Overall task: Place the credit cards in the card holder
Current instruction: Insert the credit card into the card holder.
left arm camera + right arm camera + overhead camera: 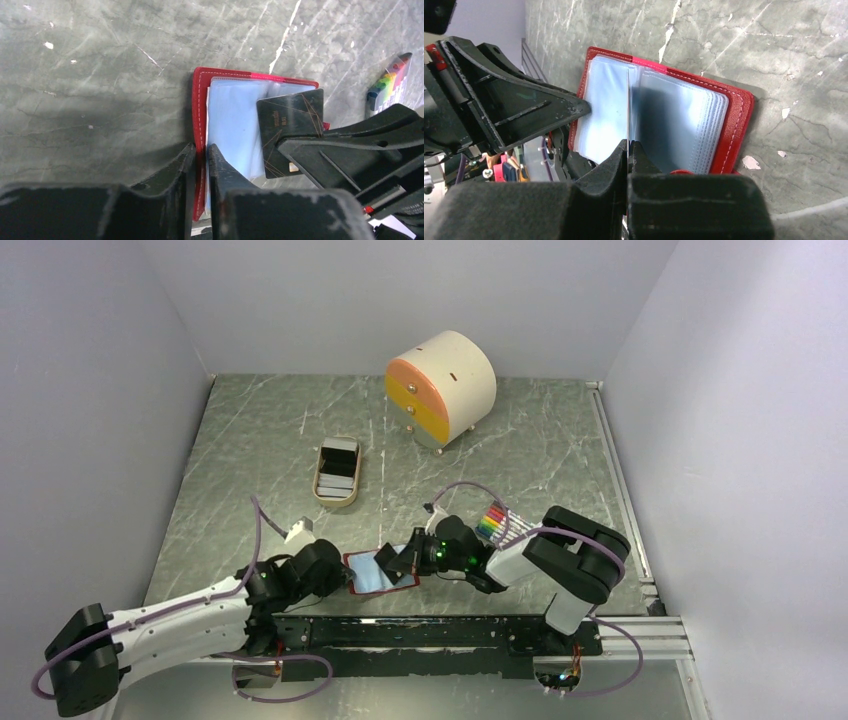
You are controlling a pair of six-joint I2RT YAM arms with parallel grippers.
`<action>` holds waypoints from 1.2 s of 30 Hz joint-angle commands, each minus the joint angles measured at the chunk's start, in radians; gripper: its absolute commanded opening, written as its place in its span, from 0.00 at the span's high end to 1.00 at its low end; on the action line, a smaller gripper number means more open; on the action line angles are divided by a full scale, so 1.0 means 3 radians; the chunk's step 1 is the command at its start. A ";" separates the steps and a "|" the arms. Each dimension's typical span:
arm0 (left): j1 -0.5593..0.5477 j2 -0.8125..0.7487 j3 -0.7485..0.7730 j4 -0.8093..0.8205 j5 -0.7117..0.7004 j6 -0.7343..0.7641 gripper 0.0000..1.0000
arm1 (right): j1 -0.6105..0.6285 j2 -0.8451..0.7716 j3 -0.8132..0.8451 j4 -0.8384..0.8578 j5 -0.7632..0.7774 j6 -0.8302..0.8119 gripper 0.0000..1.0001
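card holder (pixel 684 115) lies open on bench (pixel 100 75) between the arms; right jaws clamped on dark credit card (pixel 290 125) over its pockets, edge-on in right wrist, face only in left wrist, gold print unreadable; left jaws slightly apart astride red cover edge, grip unclear

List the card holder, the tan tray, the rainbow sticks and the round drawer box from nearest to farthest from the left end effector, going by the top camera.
From the left end effector:
1. card holder, right at its tips.
2. tan tray, farther back, slightly left.
3. rainbow sticks, off to the right beside the right arm.
4. round drawer box, at the back of the table.
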 commanded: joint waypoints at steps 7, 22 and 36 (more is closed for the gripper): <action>0.0023 -0.0094 -0.0025 0.0005 0.0040 0.0044 0.91 | 0.0015 -0.0233 -0.0175 0.0109 0.0136 0.0027 1.00; 0.0023 0.0046 0.0007 0.0091 0.0092 0.0072 0.91 | 0.0010 -0.0054 -0.0125 0.0249 -0.0009 0.0056 1.00; 0.0023 0.0066 0.0029 0.0077 0.0103 0.0087 0.90 | 0.0011 0.0244 -0.0040 0.0537 -0.0217 0.0125 1.00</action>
